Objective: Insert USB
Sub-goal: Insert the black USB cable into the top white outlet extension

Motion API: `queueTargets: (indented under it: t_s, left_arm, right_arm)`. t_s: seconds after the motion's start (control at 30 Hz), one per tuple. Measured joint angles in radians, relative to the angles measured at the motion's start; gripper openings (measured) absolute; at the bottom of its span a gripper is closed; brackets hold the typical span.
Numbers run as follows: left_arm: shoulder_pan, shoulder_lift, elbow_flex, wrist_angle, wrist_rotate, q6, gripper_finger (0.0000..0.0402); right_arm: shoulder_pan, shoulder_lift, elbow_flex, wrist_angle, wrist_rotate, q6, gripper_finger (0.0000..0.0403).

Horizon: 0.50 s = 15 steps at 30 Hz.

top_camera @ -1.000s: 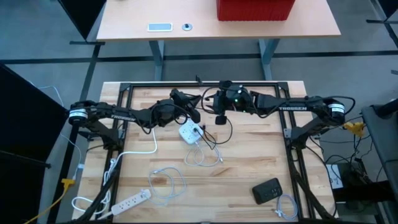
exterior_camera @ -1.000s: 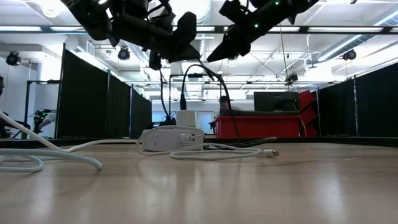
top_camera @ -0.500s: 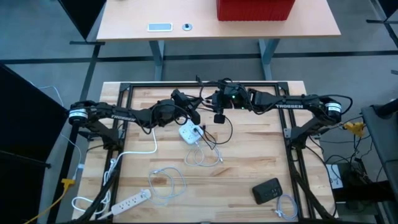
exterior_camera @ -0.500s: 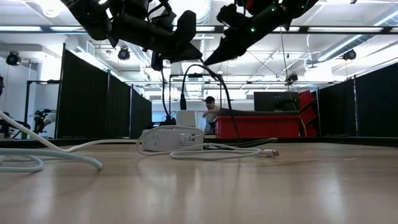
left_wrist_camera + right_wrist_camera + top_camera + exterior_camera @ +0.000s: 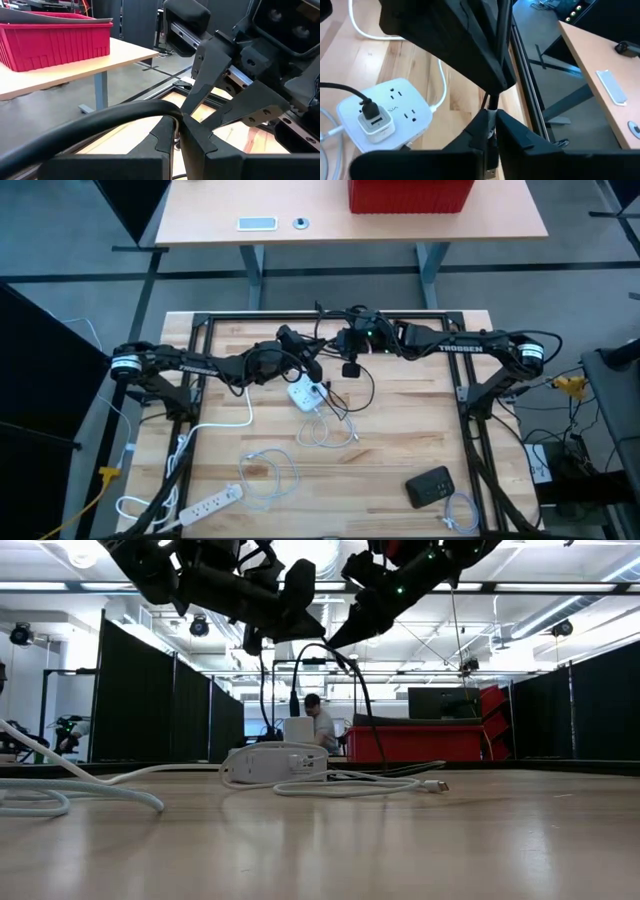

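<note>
Two arms meet over the far middle of the wooden surface (image 5: 400,450), and I read that as a handover or a re-grip, judging from how close the tips stand. Open room is good toward me: the near half carries only a white cable coil (image 5: 270,470), a long power strip (image 5: 215,502) at the near left corner and a black device (image 5: 430,485) with a second small white coil beside it near the right, all well apart from the work. The tight side is the far one, where the black frame rail (image 5: 330,317) runs just behind both wrists.

The left gripper (image 5: 177,120) hangs above the white power tap (image 5: 305,393), its fingers clenched on the black cable (image 5: 100,122), which I take to be there to steady the lead. The right gripper (image 5: 490,117) is just beside it, fingers pinched tight on the same cable close to its free end. Both are raised clear of the surface in the low view.

The tap lies flat under them, with a white charger (image 5: 375,122) seated in one outlet and a lead running from it. The charger is likely the target, so the cable is held high over it.

Smallest is the plug (image 5: 490,171), a short tip poking out below the right fingers. I cannot tell its orientation, and it is not yet in any port. The descent looks unobstructed, though loose white leads (image 5: 380,785) lie beside the tap and could snag.
</note>
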Motion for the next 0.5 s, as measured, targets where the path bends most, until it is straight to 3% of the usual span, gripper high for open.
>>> queueTargets:
  t_s: [0.33, 0.5]
  left_arm:
    - [0.000, 0.001, 0.000, -0.002, 0.008, 0.034, 0.0007]
    - [0.000, -0.003, 0.000, 0.000, 0.042, 0.080, 0.0043]
  right_arm:
    - [0.000, 0.000, 0.000, -0.027, -0.021, -0.007, 0.0002]
    - [-0.012, -0.010, 0.000, -0.034, -0.089, 0.018, 0.0001]
